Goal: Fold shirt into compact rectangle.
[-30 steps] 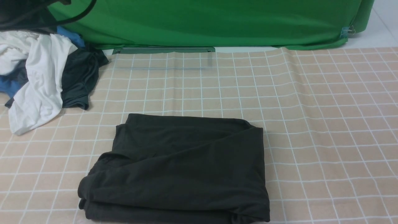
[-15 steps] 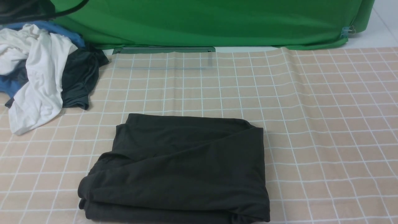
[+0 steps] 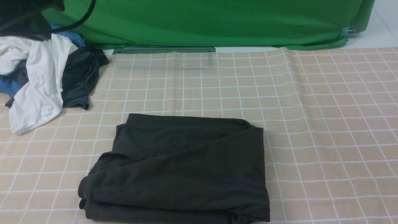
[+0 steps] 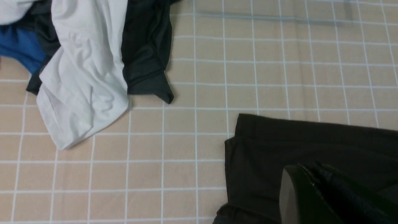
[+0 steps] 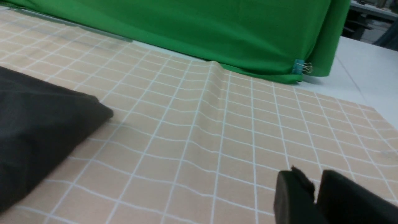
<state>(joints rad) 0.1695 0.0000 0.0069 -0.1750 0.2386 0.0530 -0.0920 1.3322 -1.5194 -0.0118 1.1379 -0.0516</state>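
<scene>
The dark thing top-left shifted; left fingers (image 4: 311, 186) closed, right fingers (image 5: 314, 186) slightly parted.

The shirt (image 3: 180, 169) lies folded on the cloth (image 3: 311, 124), near the front edge at six o'clock. A clothes pile (image 3: 43, 77) sits at ten o'clock, apart from it. The backdrop (image 3: 217, 21) hangs behind at twelve.
</scene>
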